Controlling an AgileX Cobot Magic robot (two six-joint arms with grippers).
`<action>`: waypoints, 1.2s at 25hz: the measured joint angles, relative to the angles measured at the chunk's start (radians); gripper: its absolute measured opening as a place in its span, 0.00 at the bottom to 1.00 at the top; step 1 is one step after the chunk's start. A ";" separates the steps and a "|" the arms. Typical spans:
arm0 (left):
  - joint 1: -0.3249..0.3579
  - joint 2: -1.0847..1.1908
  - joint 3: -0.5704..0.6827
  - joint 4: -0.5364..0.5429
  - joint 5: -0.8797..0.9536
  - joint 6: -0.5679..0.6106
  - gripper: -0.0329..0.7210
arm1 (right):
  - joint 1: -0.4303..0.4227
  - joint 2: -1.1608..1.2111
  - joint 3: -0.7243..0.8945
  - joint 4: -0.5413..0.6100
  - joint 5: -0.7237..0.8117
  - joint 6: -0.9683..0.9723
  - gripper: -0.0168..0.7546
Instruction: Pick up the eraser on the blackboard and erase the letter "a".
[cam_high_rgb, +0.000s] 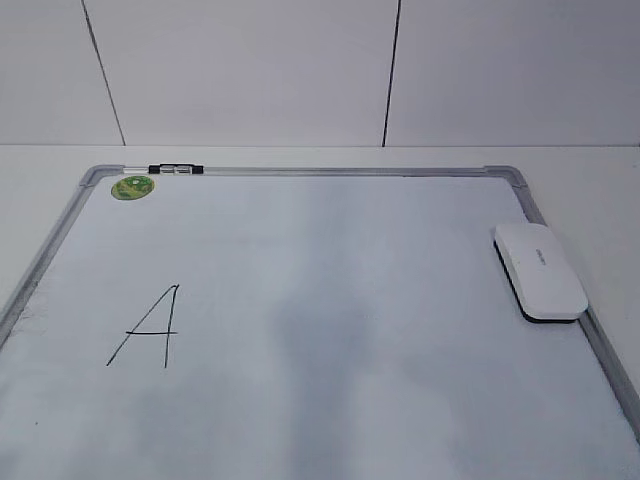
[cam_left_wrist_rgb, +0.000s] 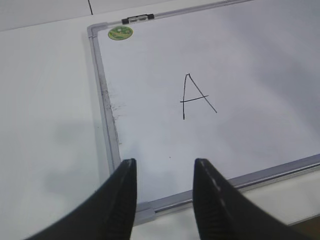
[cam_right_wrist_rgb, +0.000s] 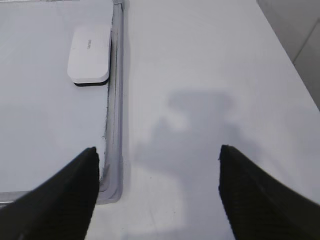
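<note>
The blackboard (cam_high_rgb: 350, 290) lies flat on the white table; it also shows in the left wrist view (cam_left_wrist_rgb: 250, 65) and the right wrist view (cam_right_wrist_rgb: 40, 125). The eraser (cam_high_rgb: 540, 270) lies on its right edge, felt side down, and shows far ahead in the right wrist view (cam_right_wrist_rgb: 89, 54). No small cursive "a" shows in any view. A large angular capital A (cam_high_rgb: 150, 328) is drawn at the lower left (cam_left_wrist_rgb: 195, 97). My left gripper (cam_left_wrist_rgb: 165, 162) is open and empty above the board's near left corner. My right gripper (cam_right_wrist_rgb: 157, 148) is open and empty above the near right corner.
A round green sticker (cam_high_rgb: 132, 186) and a small black-and-white marker (cam_high_rgb: 173, 169) sit at the board's far left corner. Bare white table (cam_right_wrist_rgb: 210, 75) lies right of the board. A tiled wall (cam_high_rgb: 300, 70) stands behind. Neither gripper shows in the exterior view.
</note>
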 joint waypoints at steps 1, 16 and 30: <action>0.000 0.000 0.000 0.000 0.003 0.000 0.42 | -0.001 -0.003 0.000 -0.001 0.000 0.000 0.79; 0.000 0.000 0.000 0.000 0.003 0.000 0.40 | -0.001 -0.004 0.000 -0.012 0.000 0.000 0.79; 0.000 0.000 0.000 0.000 0.003 0.000 0.37 | -0.001 -0.004 0.000 0.016 0.000 -0.058 0.79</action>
